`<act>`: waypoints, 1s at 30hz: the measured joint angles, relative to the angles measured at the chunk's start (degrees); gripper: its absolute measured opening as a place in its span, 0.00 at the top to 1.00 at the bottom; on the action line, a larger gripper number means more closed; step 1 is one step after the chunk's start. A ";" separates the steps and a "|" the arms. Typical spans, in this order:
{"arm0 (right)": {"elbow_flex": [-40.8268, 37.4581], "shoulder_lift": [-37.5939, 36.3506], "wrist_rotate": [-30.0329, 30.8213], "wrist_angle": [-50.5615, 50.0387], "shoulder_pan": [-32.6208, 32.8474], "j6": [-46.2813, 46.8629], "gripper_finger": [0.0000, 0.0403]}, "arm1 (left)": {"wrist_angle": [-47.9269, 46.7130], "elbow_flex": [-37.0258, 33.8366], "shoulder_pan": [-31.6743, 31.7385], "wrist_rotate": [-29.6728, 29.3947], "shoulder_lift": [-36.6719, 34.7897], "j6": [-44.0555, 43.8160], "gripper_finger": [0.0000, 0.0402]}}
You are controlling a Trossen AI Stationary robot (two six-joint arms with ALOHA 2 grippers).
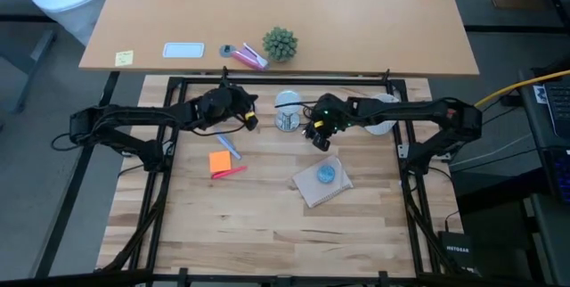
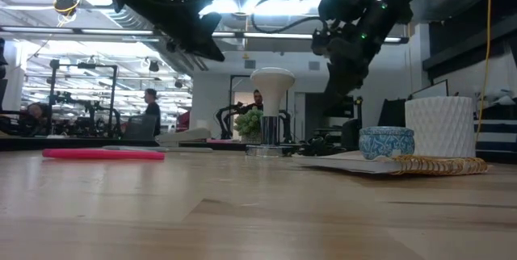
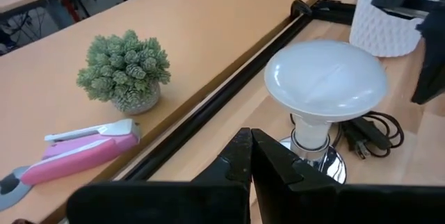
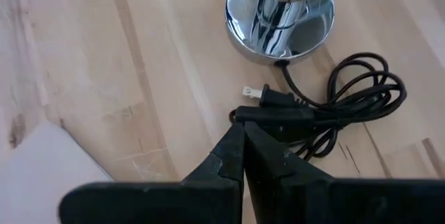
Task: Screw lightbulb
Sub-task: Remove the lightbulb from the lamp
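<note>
The lightbulb [image 1: 287,102] is a frosted white dome that sits base-down in the upright shiny metal socket [image 3: 314,160]; it also shows in the low view [image 2: 272,78] and the left wrist view [image 3: 327,78]. My left gripper [image 3: 252,140] is shut and empty, just to the table's left of the bulb and above the table [image 1: 253,119]. My right gripper [image 4: 243,132] is shut and empty, held above the table to the right of the socket [image 1: 318,138], over the cord's plug [image 4: 268,106].
The black cord [image 4: 348,106] lies coiled beside the socket's base. A white textured cup [image 1: 383,113] stands to the right. A blue bowl [image 1: 326,174] sits on a notebook nearer the front. An orange note and a pink pen [image 1: 223,164] lie to the left. A plant [image 1: 279,45] stands beyond the frame.
</note>
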 joint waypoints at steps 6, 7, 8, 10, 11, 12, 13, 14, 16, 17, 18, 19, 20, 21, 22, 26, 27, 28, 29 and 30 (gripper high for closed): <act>3.11 -0.07 0.00 -3.10 0.00 -2.02 0.97 | 0.08 0.00 0.66 0.00 0.00 -0.15 1.00; 4.02 -0.07 0.00 -4.18 0.00 -3.00 0.97 | 0.49 0.00 0.70 0.00 0.00 0.21 1.00; 5.08 -0.07 0.00 -5.38 0.00 -3.82 0.97 | 1.23 0.00 0.72 0.00 0.00 1.06 1.00; 7.42 -0.09 0.00 -7.94 0.00 -4.98 0.97 | 3.29 0.00 0.72 0.93 0.00 2.76 1.00; 8.65 -0.09 0.00 -9.38 0.00 -5.65 0.97 | 4.40 0.00 0.84 1.76 0.00 3.28 1.00; 9.97 -0.09 0.00 -10.83 0.00 -5.92 0.97 | 5.59 0.00 1.00 2.72 0.00 3.76 1.00; 11.20 -0.09 0.00 -12.04 0.00 -6.01 0.97 | 6.82 0.00 1.15 3.64 0.00 3.99 1.00; 12.55 -0.09 0.00 -13.27 0.00 -6.03 0.97 | 8.01 0.00 1.44 4.52 0.00 3.90 1.00; 14.76 -0.11 0.00 -15.03 0.00 -6.18 0.97 | 9.77 0.00 2.05 6.03 0.00 3.39 1.00; 15.81 -0.11 0.00 -15.84 0.00 -6.76 0.97 | 10.27 0.00 2.37 6.70 0.00 3.08 1.00; 16.85 -0.13 0.00 -16.89 0.02 -7.59 0.97 | 10.55 0.00 2.67 7.35 0.00 2.72 1.00; 17.87 -0.13 0.00 -17.98 0.02 -8.52 0.97 | 10.52 0.00 2.97 7.68 0.00 2.33 1.00; 18.79 -0.13 0.00 -18.86 0.02 -9.10 0.97 | 10.50 0.00 3.26 7.94 0.00 1.85 1.00; 19.55 -0.15 0.00 -19.64 0.02 -9.59 0.97 | 10.40 0.00 3.50 8.28 0.00 1.60 1.00; 20.31 -0.17 0.00 -20.73 0.02 -10.23 0.97 | 10.34 0.00 3.70 8.66 0.05 1.26 1.00; 22.13 -1.70 0.02 -24.95 0.02 -12.02 0.97 | 11.07 0.00 3.96 10.27 1.64 0.29 1.00; 22.20 -2.51 0.02 -25.94 0.02 -12.56 0.97 | 11.27 0.00 3.92 10.31 2.23 0.26 1.00; 22.20 -3.40 0.02 -26.93 0.02 -13.22 0.97 | 11.56 0.00 3.91 10.33 2.91 0.20 1.00; 22.20 -4.44 0.03 -28.01 0.02 -13.61 0.97 | 11.92 0.00 3.90 10.36 3.62 -0.04 1.00; 22.20 -5.51 0.04 -29.10 0.02 -13.73 0.97 | 12.06 0.00 3.88 10.37 4.32 -0.25 1.00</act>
